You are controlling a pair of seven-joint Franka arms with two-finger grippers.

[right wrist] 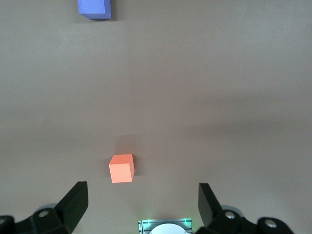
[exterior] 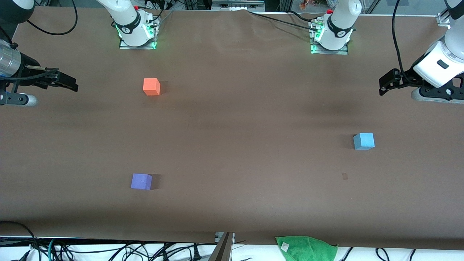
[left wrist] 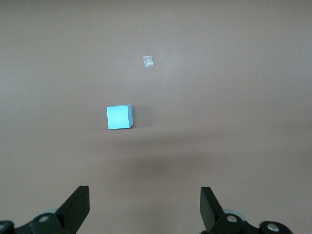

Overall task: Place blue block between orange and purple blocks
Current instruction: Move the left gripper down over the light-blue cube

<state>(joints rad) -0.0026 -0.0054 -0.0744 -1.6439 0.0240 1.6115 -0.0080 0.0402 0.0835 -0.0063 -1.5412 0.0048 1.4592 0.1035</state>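
Note:
The sky-blue block [exterior: 363,141] sits on the brown table toward the left arm's end; it also shows in the left wrist view [left wrist: 119,117]. The orange block [exterior: 151,87] sits toward the right arm's end, near that arm's base; the right wrist view shows it too [right wrist: 121,168]. The purple block [exterior: 141,181] lies nearer to the front camera than the orange one, and shows in the right wrist view [right wrist: 94,8]. My left gripper [exterior: 385,84] hangs open and empty above the table at the left arm's end [left wrist: 145,207]. My right gripper [exterior: 69,83] hangs open and empty at the right arm's end [right wrist: 143,204].
A green cloth [exterior: 306,248] lies at the table's edge nearest the front camera. A small tape mark [exterior: 344,176] is on the table near the blue block. The arm bases [exterior: 137,32] [exterior: 330,36] stand along the table's robot-side edge. Cables hang below the near edge.

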